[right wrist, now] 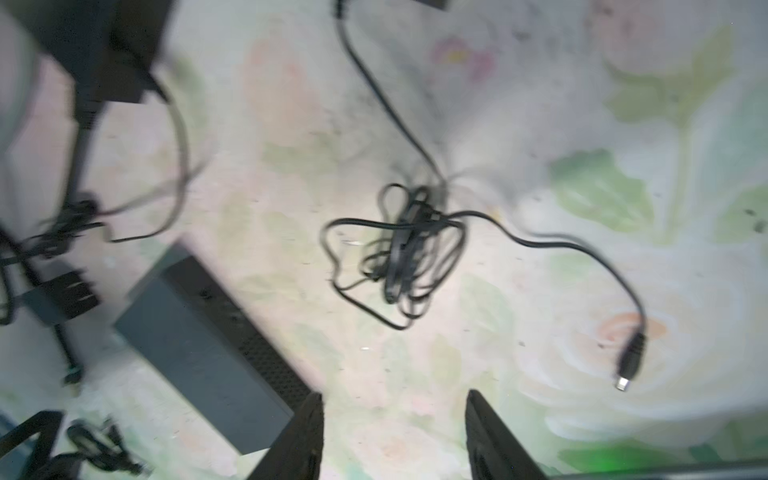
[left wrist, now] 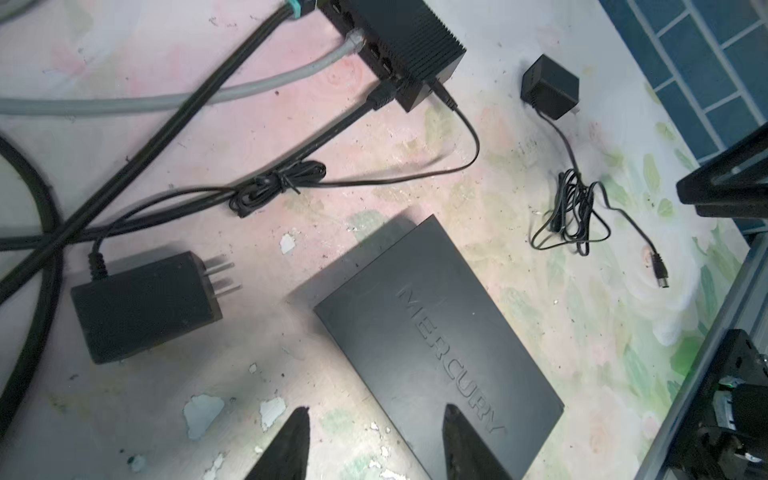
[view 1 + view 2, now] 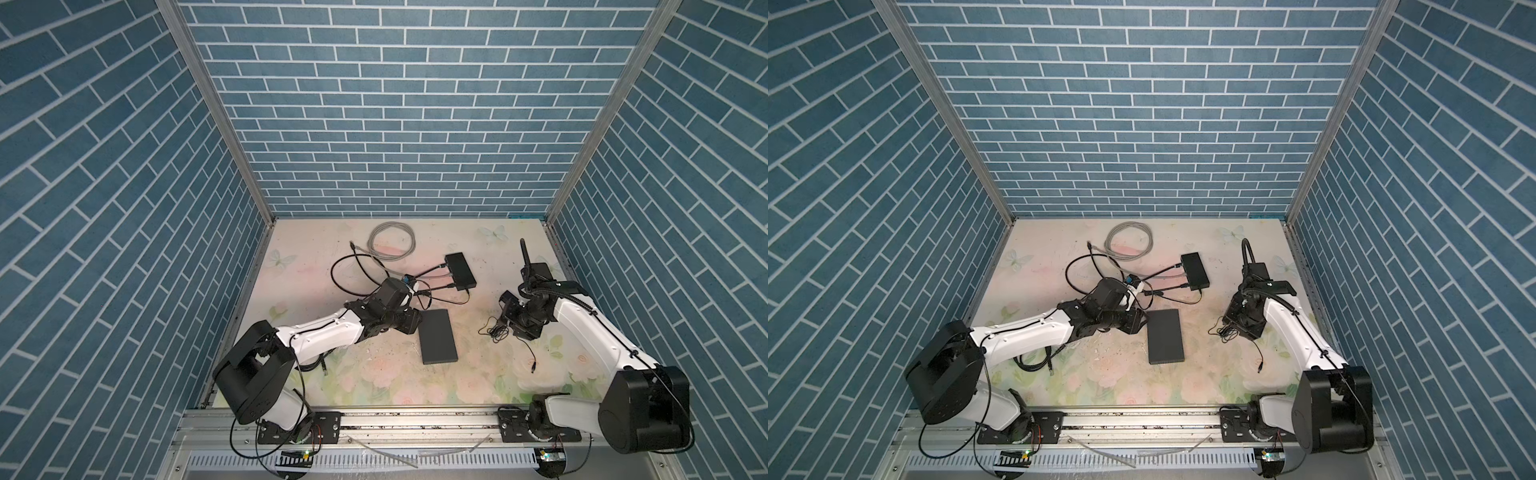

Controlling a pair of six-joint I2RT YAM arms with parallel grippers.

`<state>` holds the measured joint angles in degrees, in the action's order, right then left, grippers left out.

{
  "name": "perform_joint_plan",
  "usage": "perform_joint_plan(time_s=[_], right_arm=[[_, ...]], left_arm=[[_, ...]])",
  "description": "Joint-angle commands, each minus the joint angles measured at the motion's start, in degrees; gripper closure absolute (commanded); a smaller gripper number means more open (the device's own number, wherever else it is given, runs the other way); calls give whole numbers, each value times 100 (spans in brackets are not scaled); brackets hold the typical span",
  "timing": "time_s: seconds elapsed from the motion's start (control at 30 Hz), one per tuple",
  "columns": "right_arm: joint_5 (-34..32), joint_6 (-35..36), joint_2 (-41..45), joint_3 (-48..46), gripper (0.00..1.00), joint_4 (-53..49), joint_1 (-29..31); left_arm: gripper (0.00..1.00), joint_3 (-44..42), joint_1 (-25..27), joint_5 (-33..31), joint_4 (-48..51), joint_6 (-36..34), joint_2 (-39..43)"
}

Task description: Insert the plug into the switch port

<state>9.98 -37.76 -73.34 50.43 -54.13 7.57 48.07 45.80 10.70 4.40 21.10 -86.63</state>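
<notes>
Both grippers are spread and empty. The left gripper [image 2: 376,411] hovers at the left edge of the switch [image 2: 436,345], and the right gripper [image 1: 395,399] hovers over the bundled cord [image 1: 407,253]. The plug [image 3: 534,367] lies loose at near right, well apart from the switch. The switch's port shows only dimly, so a wrong side may be tried. The bundle may snag and the unbraced switch may slide. There are two switches, counting the small switch [image 3: 460,271] farther back, plus two adapters [image 2: 145,307], one loose plug and one grey coil [image 3: 390,241].

"MERCURY", seemingly embossed, across the top of the flat grey switch [image 2: 436,349]
</notes>
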Motion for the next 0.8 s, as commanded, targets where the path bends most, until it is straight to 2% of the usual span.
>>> perform_joint_plan(time_s=[0.0, 0.13, 0.37, 0.77], right_arm=[[-597, 281, -79, -300, 46, -154, -131], [-755, 267, -293, -349, 51, 564, -136], [-1505, 830, -1092, -143, 58, 859, -134], [-1440, 1341, -1551, -74, 66, 1466, -127]], left_arm=[[47, -157, 80, 106, 20, -28, -8], [47, -135, 200, 102, 45, -44, 49], [46, -18, 210, -159, 292, -227, 225], [47, 182, 262, -159, 326, -296, 104]])
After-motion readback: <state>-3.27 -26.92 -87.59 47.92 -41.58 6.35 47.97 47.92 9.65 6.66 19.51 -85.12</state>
